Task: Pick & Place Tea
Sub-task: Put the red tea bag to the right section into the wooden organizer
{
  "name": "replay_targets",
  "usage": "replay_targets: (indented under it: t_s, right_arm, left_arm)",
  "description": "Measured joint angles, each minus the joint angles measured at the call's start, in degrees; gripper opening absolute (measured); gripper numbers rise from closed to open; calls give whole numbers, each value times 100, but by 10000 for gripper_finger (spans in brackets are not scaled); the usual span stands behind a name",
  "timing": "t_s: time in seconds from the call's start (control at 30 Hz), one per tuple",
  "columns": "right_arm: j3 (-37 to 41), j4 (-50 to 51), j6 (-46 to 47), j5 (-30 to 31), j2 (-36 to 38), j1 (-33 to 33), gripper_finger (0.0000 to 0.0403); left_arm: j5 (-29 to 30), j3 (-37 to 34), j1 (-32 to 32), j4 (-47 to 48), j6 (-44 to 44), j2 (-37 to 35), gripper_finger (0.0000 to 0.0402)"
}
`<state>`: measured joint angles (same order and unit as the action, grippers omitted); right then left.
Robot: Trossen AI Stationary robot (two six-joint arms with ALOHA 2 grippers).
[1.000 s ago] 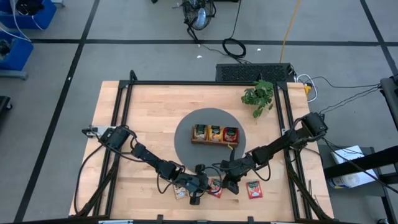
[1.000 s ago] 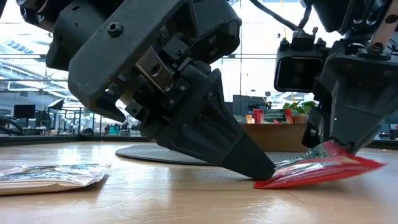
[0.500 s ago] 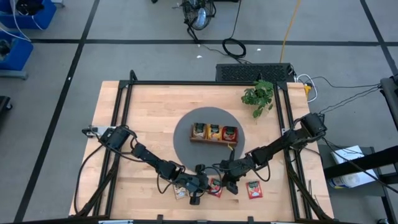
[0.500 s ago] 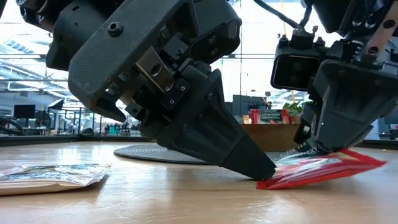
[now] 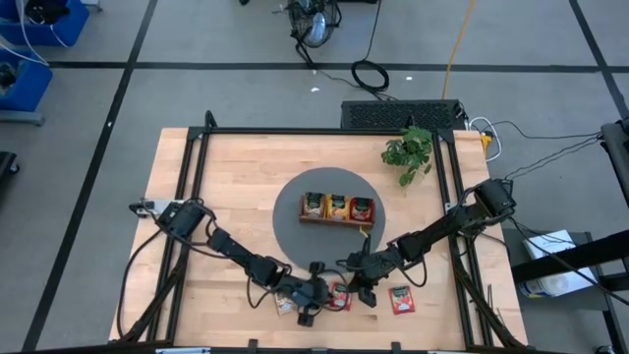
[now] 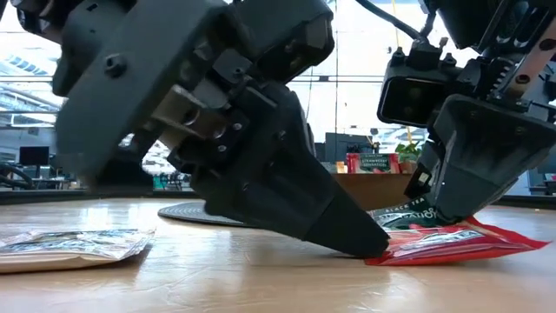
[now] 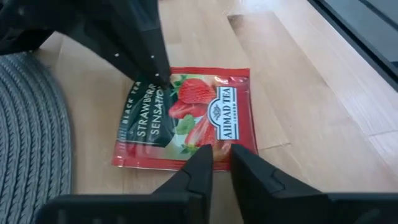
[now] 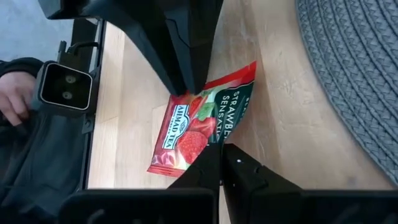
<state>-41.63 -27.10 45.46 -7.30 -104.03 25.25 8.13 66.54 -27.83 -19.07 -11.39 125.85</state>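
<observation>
A red strawberry tea sachet lies tilted on the wood near the table's near edge, between my two grippers. My left gripper is slightly open, its tips at the sachet's left edge. My right gripper is shut and stands on the opposite edge. In the low view the left gripper slants down to the table, and the right gripper comes down on the sachet. More sachets stand in the wooden tray. My left gripper touches the sachet's left edge with its fingertips. It slants down from the table's left, tips at table level. The sachet is tilted, its edge at my right gripper raised off the wood. My right gripper has its shut fingertips on the sachet's right edge, slanting down from the right. Whether they pinch that edge or only press on it, I cannot tell.
A second red sachet lies to the right and a tan one to the left of the grippers. The tray sits on a round grey mat, with a green plant beyond. A person's hand shows past the near edge.
The sachet's right end, held tilted up under my right gripper a second ago, is still raised, and the sachet is still tilted. My right gripper has turned slightly. My left gripper has tipped a little while its tips stayed at the sachet's left edge.
</observation>
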Motion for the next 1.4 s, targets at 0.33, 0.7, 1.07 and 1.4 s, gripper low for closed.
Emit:
replay_targets:
  t_s: [0.33,0.7,1.07,1.4]
  right_arm:
    - [-4,35,6,112,0,-4,0]
    - [-5,95,2,150,4,-4,0]
    - [-4,87,-68,134,4,0,0]
    - [19,102,-292,80,440,31,0]
  left_arm:
    - [542,-2,-127,1,293,-38,187]
    - [390,-33,-234,534,479,-825,264]
    - [552,-9,-517,2023,-181,-1635,269]
    - [1408,-7,-698,2746,-687,-1583,269]
